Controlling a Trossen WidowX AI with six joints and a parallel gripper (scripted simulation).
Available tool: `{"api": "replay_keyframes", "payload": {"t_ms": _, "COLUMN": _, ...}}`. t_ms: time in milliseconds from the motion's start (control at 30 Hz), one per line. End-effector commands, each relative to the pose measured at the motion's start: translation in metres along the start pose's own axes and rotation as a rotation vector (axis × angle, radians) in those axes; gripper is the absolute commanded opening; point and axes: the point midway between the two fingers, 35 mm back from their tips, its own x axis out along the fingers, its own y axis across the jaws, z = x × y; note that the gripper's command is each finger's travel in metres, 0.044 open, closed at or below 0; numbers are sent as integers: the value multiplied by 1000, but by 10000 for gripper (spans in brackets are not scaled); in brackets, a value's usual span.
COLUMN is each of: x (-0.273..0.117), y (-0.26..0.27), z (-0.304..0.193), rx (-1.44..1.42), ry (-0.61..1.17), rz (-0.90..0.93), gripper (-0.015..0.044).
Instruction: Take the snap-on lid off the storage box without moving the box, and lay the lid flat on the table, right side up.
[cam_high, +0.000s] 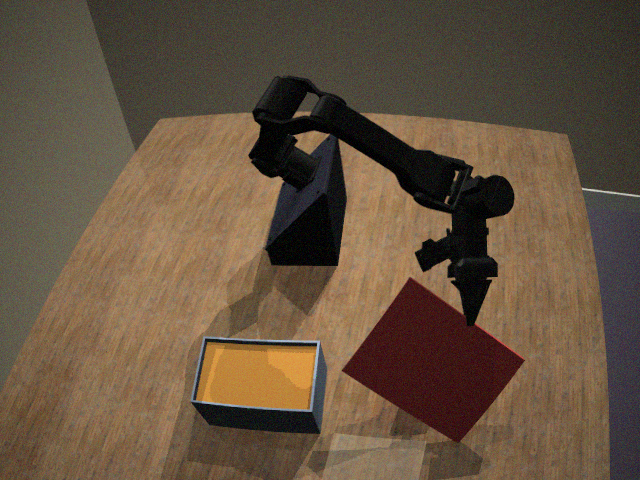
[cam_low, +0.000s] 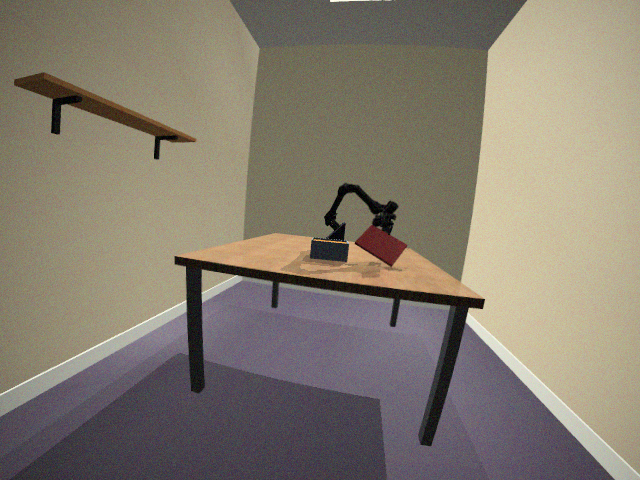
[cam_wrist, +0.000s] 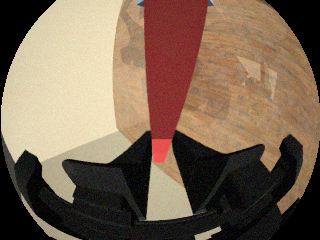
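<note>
The red lid (cam_high: 431, 359) (cam_low: 381, 245) (cam_wrist: 172, 60) hangs steeply tilted to the right of the box, with its broad face toward the top and exterior views. My gripper (cam_high: 470, 322) (cam_wrist: 161, 134) is shut on the lid's upper edge, near the middle of that edge. Whether the lid's lowest corner touches the table cannot be told for certain. The dark blue-grey storage box (cam_high: 263, 421) (cam_low: 329, 251) stands upright and open on the table (cam_high: 129, 289) (cam_low: 289, 268), with an orange interior showing.
The arm's dark wedge-shaped base (cam_high: 305, 242) stands behind the box. The table's right edge (cam_high: 599, 310) runs to the right of the lid. A wooden wall shelf (cam_low: 113, 109) is far off at the left in the exterior view.
</note>
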Motion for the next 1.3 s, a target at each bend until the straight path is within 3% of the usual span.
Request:
{"api": "replay_keyframes", "payload": {"t_ms": 0, "x": 3, "y": -4, "z": 0, "rx": -6, "ry": 0, "rz": 0, "gripper": 0}}
{"api": "replay_keyframes", "payload": {"t_ms": 1267, "x": 22, "y": -27, "z": 1, "rx": -7, "ry": -1, "rz": 0, "gripper": 0}}
